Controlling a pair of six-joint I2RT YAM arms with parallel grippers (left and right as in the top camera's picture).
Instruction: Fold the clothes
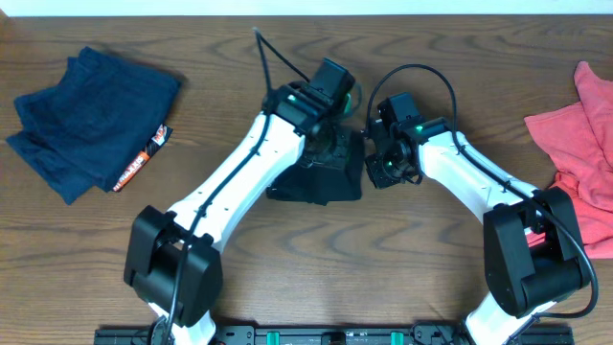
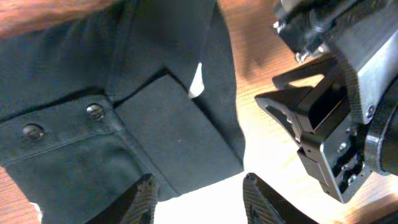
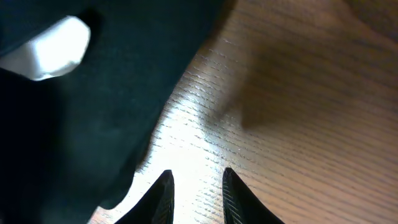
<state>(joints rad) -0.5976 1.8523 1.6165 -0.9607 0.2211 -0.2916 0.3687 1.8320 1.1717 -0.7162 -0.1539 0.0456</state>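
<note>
Close to the robot, between the two arm bases, the tabletop (image 1: 383,278) is bare wood.

Farther out, at mid-table, lies the black garment (image 1: 321,177). It is a compact bundle with its layers doubled over. The left wrist view shows two snaps (image 2: 94,111) on a band and a small white tag (image 2: 198,81) peeking out at a fold.

The left pincer (image 2: 199,202) hangs over the bundle's edge with its jaws apart and nothing between them. Pale wood shows in the gap, and the cloth's corner ends just by one finger.

The right pincer (image 3: 196,196) sits just off the bundle's right side, over bare wood. Its jaws are a little apart and hold nothing. From this pincer the cloth lies toward the left arm's side, close but not touching.

The left arm is well above the garment, while the right, low beside it, is the nearer one and would have to reach sideways to meet it. The bundle looks slightly wider across the table than deep, though the left arm covers part of it, so I cannot be sure of its long axis. By its shape, this piece seems nearly folded.

Out toward the table's ends, well apart from both pincers, a navy garment (image 1: 91,120) lies folded at the left. A red garment (image 1: 584,134) lies rumpled at the right edge and is probably not yet done.
</note>
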